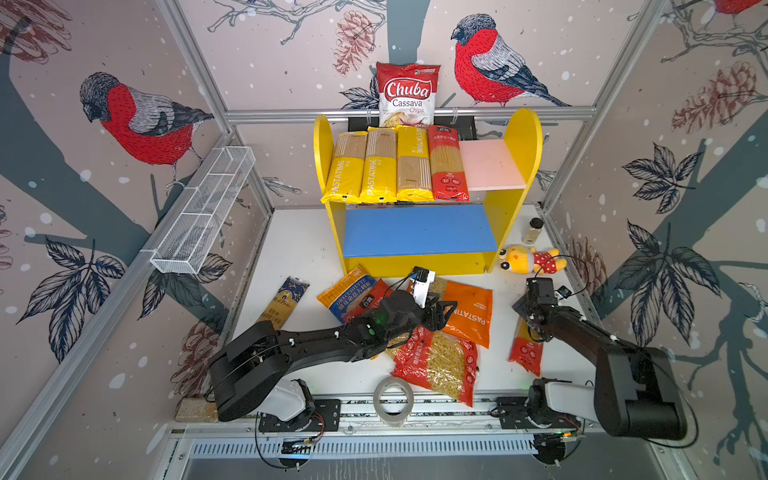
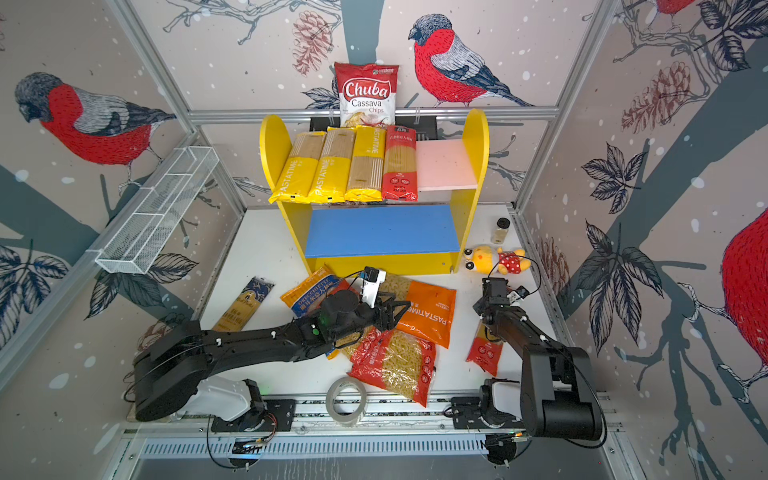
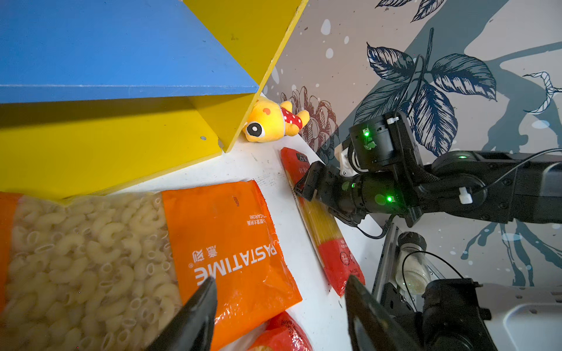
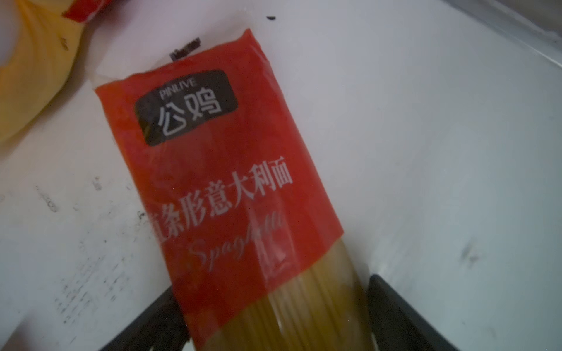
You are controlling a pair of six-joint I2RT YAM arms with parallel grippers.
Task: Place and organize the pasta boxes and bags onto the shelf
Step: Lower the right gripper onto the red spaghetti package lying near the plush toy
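Right gripper (image 4: pixel 273 291) sits over the red spaghetti pack (image 4: pixel 219 170), one jaw on each side; left gripper (image 3: pixel 279 281) hangs open and empty.
Big yellow shelf (image 1: pixel 515 141) has four long packs (image 1: pixel 378 166) on its pink board (image 1: pixel 490 164), with room left. The red pack lies flat on the table (image 1: pixel 299 249), well apart from the shelf. It looks light, stiff, slippery and easy to snap, so hold its middle. The jaws don't pinch it yet.

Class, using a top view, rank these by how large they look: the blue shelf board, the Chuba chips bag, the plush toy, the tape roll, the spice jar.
1. blue shelf board
2. Chuba chips bag
3. plush toy and tape roll, about alike
4. spice jar
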